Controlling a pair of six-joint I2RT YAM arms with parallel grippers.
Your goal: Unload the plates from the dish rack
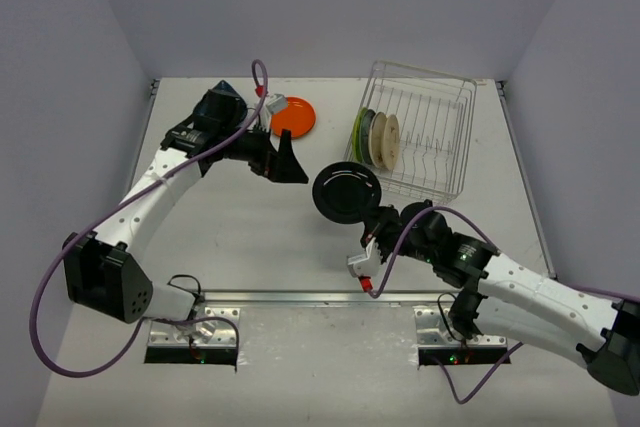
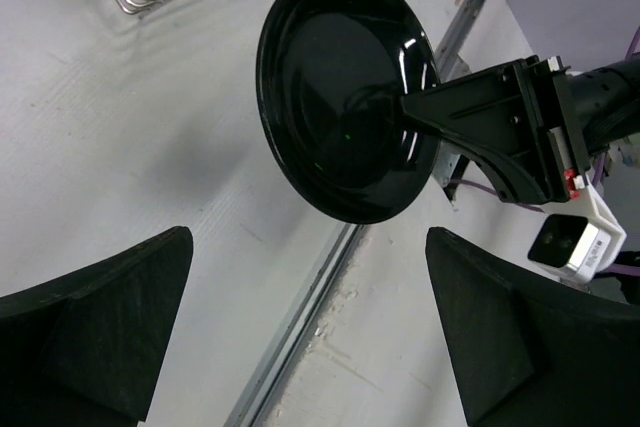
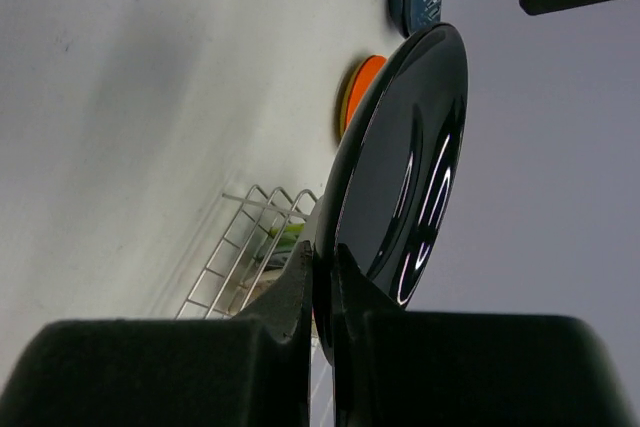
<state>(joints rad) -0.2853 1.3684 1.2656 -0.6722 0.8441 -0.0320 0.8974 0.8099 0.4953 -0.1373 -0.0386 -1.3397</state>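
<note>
Right gripper [image 3: 322, 269], nearly closed, pinches black plate [image 3: 400, 167], apparently by rim.

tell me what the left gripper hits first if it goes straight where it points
Likely the black plate clamped in the right gripper: it sits dead ahead of the left gripper, between its open jaws. How far off is unclear.

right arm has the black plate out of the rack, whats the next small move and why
Probably ease the left gripper toward the black plate for a handover: its jaws stand open facing the plate, which the right gripper pinches by one edge, clear of the dish rack.
</note>
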